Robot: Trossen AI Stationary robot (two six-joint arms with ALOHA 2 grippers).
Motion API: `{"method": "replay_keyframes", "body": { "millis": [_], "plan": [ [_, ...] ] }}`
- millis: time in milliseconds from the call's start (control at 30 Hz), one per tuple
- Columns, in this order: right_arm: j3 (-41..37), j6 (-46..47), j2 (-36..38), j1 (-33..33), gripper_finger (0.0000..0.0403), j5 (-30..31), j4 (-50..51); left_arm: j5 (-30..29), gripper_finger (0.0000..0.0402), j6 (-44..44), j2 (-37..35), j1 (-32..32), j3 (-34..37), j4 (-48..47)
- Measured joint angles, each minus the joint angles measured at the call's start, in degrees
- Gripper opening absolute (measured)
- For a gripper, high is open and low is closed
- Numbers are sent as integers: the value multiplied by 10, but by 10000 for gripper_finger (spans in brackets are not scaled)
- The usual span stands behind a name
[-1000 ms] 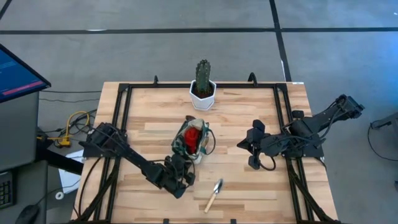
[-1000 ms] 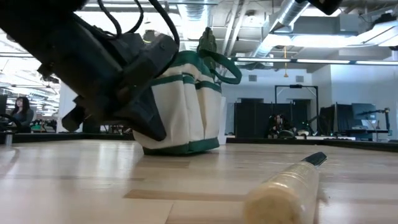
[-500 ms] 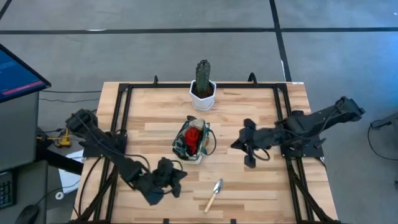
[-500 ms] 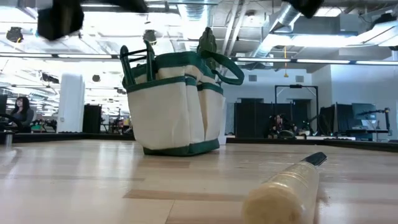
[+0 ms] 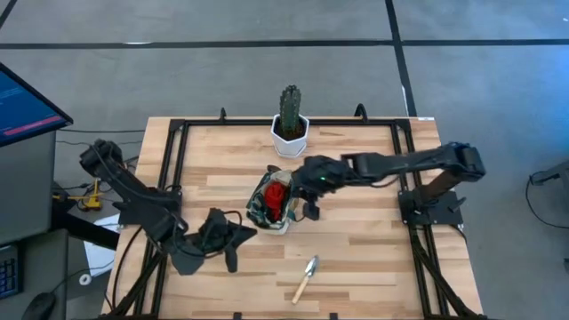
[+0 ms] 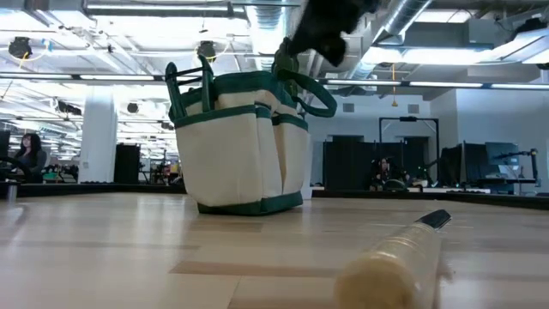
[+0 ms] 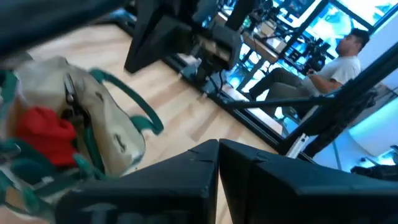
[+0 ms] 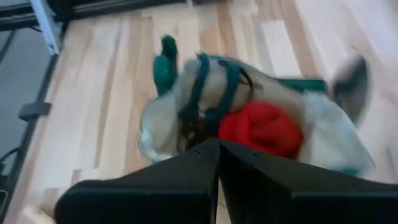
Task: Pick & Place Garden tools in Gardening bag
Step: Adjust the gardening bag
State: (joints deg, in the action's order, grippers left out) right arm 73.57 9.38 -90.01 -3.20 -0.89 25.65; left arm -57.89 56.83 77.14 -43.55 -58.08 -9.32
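Right tool (image 5: 313, 180) beside gardening bag (image 5: 276, 201), fingers pressed together, empty; left tool (image 5: 227, 238) likewise; trowel (image 5: 307, 277) on desk (image 5: 356, 258).

The gardening bag (image 6: 244, 142) is standing upright on the table (image 6: 129, 257), a wooden tool handle (image 6: 395, 262) lying nearer.

Cream gardening bag (image 6: 240, 146) with green trim, red piece (image 5: 278, 194) inside
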Motion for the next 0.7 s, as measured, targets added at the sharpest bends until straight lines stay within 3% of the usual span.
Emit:
{"method": "replay_keyframes", "body": {
  "millis": [233, 400, 700],
  "plan": [
    [106, -52, -104, 39, 0, -23, 44, -8, 1, -38, -22, 0, 0, 2],
    [180, -94, -176, 60, 0, -23, 136, -8, 1, -70, -27, 0, 0, 1],
    [252, -135, -230, 87, 0, -21, 274, -10, 1, -85, -28, 0, 0, 3]
  ]
}}
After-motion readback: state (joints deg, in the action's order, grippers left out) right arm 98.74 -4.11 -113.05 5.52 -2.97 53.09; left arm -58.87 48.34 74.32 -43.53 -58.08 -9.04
